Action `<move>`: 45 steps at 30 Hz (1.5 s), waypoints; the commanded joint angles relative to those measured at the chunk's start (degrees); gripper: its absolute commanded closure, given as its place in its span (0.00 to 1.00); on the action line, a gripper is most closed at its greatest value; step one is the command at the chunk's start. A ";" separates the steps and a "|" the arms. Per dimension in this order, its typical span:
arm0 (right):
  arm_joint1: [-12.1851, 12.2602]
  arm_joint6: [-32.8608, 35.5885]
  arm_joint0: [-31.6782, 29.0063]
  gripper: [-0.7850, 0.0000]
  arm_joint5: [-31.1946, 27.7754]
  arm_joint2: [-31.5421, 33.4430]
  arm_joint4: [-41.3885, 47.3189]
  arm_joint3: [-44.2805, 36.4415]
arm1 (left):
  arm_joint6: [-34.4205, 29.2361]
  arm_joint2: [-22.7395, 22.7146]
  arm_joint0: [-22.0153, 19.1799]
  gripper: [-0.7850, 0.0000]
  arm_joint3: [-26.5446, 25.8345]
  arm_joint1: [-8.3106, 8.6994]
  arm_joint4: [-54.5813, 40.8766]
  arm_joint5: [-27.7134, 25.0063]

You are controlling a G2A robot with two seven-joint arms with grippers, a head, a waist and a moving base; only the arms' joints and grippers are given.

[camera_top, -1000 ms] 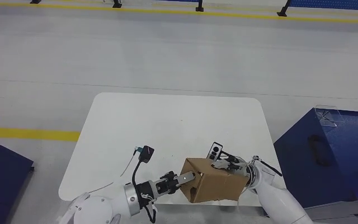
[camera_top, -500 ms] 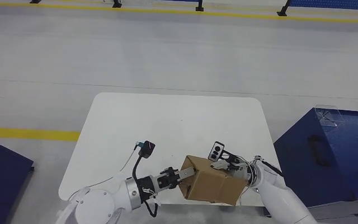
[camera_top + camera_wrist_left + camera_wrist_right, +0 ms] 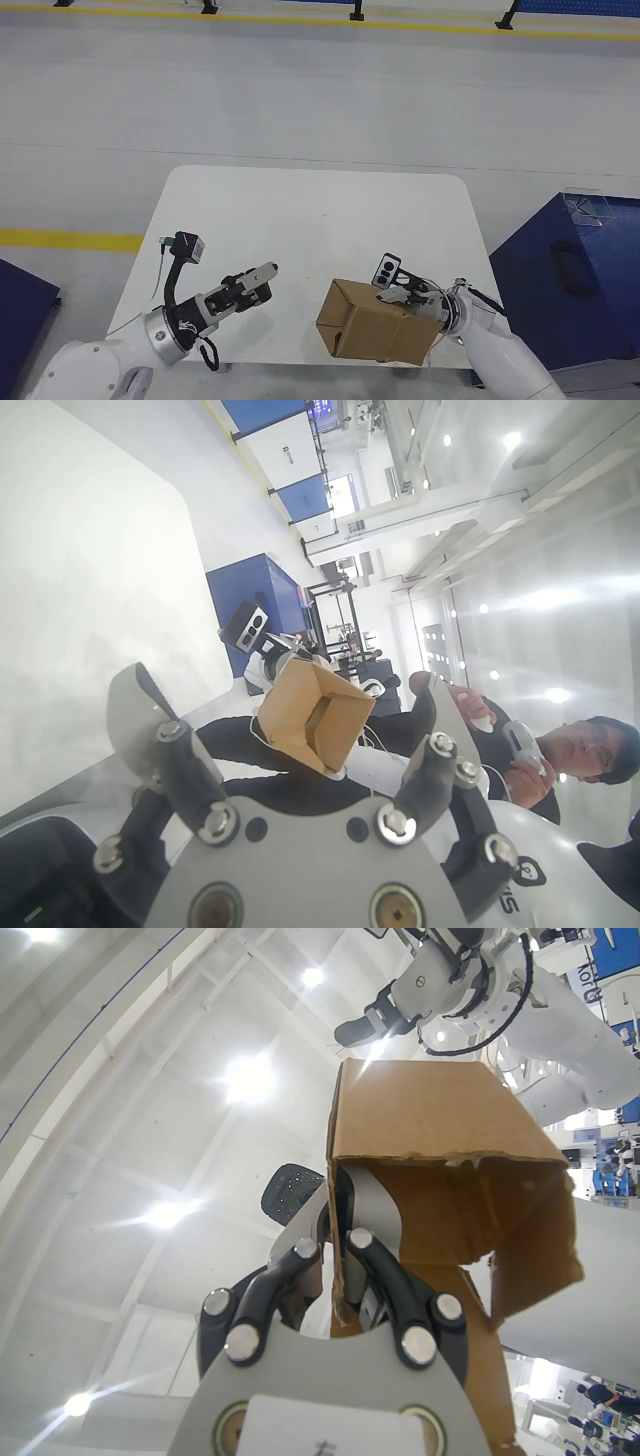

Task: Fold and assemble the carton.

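One brown carton, open at one end, is tilted over the white table's near right corner, one wall pinched tight in the right gripper, while the left gripper hangs well apart, spread wide and empty.

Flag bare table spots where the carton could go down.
The far half of the table, from its back edge down to both arms, is bare. A free gap lies between the left gripper and the carton. Crowded: the near right corner, where the right gripper clamps the carton.
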 commanded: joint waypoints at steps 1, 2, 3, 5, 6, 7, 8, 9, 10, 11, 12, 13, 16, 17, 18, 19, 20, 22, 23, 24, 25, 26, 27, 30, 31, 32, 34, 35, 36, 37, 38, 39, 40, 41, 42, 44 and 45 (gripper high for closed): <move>0.00 -0.65 -0.04 1.00 -0.06 0.08 -0.04 -0.04 | 0.03 0.02 -0.02 0.00 -0.01 0.00 0.04 0.06; 0.00 -3.56 -0.18 1.00 1.34 0.44 0.86 -0.65 | 0.03 0.02 -0.02 0.00 -0.01 0.00 0.04 0.06; 0.04 -7.41 -0.43 1.00 5.01 1.14 3.85 -1.28 | 0.03 0.02 -0.02 0.00 -0.01 0.00 0.04 0.06; 0.29 -18.90 -0.68 1.00 14.26 3.67 12.37 -2.99 | 0.03 0.02 -0.02 0.00 -0.01 0.00 0.04 0.06; 0.38 -26.89 -0.81 1.00 15.70 5.55 16.65 -3.90 | 0.03 0.02 -0.02 0.00 -0.01 0.00 0.04 0.06; 0.43 -34.26 -1.16 1.00 16.98 6.91 21.09 -5.80 | 0.03 0.02 -0.02 0.00 -0.01 0.00 0.04 0.06; 0.47 -41.91 -1.92 1.00 17.01 8.34 26.05 -7.07 | 0.03 0.02 -0.02 0.00 -0.01 0.00 0.04 0.06; 0.52 -50.64 -2.73 1.00 16.64 9.47 31.35 -8.47 | 0.03 0.02 -0.02 0.00 -0.01 0.00 0.04 0.06; 0.59 -60.27 -3.28 1.00 15.12 10.66 36.81 -9.88 | 0.03 0.02 -0.02 0.00 -0.01 0.00 0.04 0.06; 0.70 -71.40 -3.63 1.00 12.36 11.67 41.73 -11.55 | 0.03 0.02 -0.02 0.00 -0.01 0.00 0.04 0.06; 0.84 -81.82 -3.95 1.00 10.32 12.27 46.76 -14.05 | 0.03 0.02 -0.02 0.00 -0.01 0.00 0.04 0.06; 0.96 -92.57 -4.54 1.00 6.12 13.08 52.59 -15.63 | 0.03 0.02 -0.02 0.00 -0.01 0.00 0.04 0.06; 1.39 -121.19 -5.15 1.00 -8.32 15.39 68.78 -23.94 | 0.03 0.02 -0.02 0.00 -0.01 0.00 0.04 0.06; 1.52 -128.85 -5.30 1.00 -14.10 16.21 72.58 -26.05 | 0.03 0.02 -0.02 0.00 -0.01 0.00 0.04 0.06; 1.64 -135.47 -5.24 1.00 -19.57 16.99 75.69 -28.18 | 0.03 0.02 -0.02 0.00 -0.01 0.00 0.04 0.06; 1.74 -140.96 -5.05 1.00 -24.78 17.69 78.14 -29.86 | 0.03 0.02 -0.02 0.00 -0.01 0.00 0.04 0.06; 1.83 -145.78 -4.69 1.00 -30.09 18.30 79.79 -30.89 | 0.03 0.02 -0.02 0.00 -0.01 0.00 0.04 0.06; 2.00 -153.84 -3.59 1.00 -39.14 18.59 80.84 -32.01 | 0.03 0.02 -0.02 0.00 -0.01 0.00 0.04 0.06; 2.10 -157.05 -2.74 1.00 -42.99 18.46 80.29 -32.22 | 0.03 0.02 -0.02 0.00 -0.01 0.00 0.04 0.06; 2.19 -159.04 -1.67 1.00 -45.09 17.94 78.89 -32.40 | 0.03 0.02 -0.02 0.00 -0.01 0.00 0.04 0.06; 2.17 -159.61 -0.81 1.00 -47.00 17.11 77.99 -31.37 | 0.03 0.02 -0.02 0.00 -0.01 0.00 0.04 0.06; 2.07 -158.73 -0.17 1.00 -47.88 15.88 78.19 -29.47 | 0.03 0.02 -0.02 0.00 -0.01 0.00 0.04 0.06; 1.99 -158.05 0.64 1.00 -48.57 14.39 78.16 -27.42 | 0.03 0.02 -0.02 0.00 -0.01 0.00 0.04 0.06; 1.52 -155.14 4.83 1.00 -51.48 9.58 77.90 -21.60 | 0.03 0.02 -0.02 0.00 -0.01 0.00 0.04 0.06; 1.22 -154.04 6.38 1.00 -52.58 7.75 78.36 -19.39 | 0.03 0.02 -0.02 0.00 -0.01 0.00 0.04 0.06; 0.92 -153.19 7.99 1.00 -53.43 5.88 78.81 -17.35 | 0.03 0.02 -0.02 0.00 -0.01 0.00 0.04 0.06; 0.26 -151.71 11.32 1.00 -54.90 2.48 79.34 -13.79 | 0.03 0.02 -0.02 0.00 -0.01 0.00 0.04 0.06; -0.13 -151.11 12.84 1.00 -55.50 0.87 79.86 -12.21 | 0.03 0.02 -0.02 0.00 -0.01 0.00 0.04 0.06; -0.52 -150.71 14.23 1.00 -55.90 -0.68 80.35 -10.73 | 0.03 0.02 -0.02 0.00 -0.01 0.00 0.04 0.06; -0.91 -150.39 15.42 1.00 -56.23 -2.07 81.13 -9.29 | 0.03 0.02 -0.02 0.00 -0.01 0.00 0.04 0.06; -1.27 -150.11 16.52 0.98 -56.50 -3.40 81.50 -8.27 | 0.03 0.02 -0.02 0.00 -0.01 0.00 0.04 0.06; -1.60 -150.15 17.49 0.99 -56.46 -4.83 81.31 -7.44 | 0.03 0.02 -0.02 0.00 -0.01 0.00 0.04 0.06; -1.93 -149.99 18.31 1.00 -56.62 -5.95 81.26 -6.63 | 0.03 0.02 -0.02 0.00 -0.01 0.00 0.04 0.06; -2.26 -149.67 18.99 0.96 -56.91 -6.91 81.20 -5.89 | 0.03 0.02 -0.02 0.00 -0.01 0.00 0.04 0.06; -2.59 -149.27 19.60 0.85 -57.09 -7.72 81.16 -5.21 | 0.03 0.02 -0.02 0.00 -0.01 0.00 0.04 0.06; -3.21 -148.34 20.60 0.71 -57.06 -9.01 81.51 -3.86 | 0.03 0.02 -0.02 0.00 -0.01 0.00 0.04 0.06; -3.47 -148.07 21.03 0.67 -56.58 -9.55 81.62 -3.38 | 0.03 0.02 -0.02 0.00 -0.01 0.00 0.04 0.06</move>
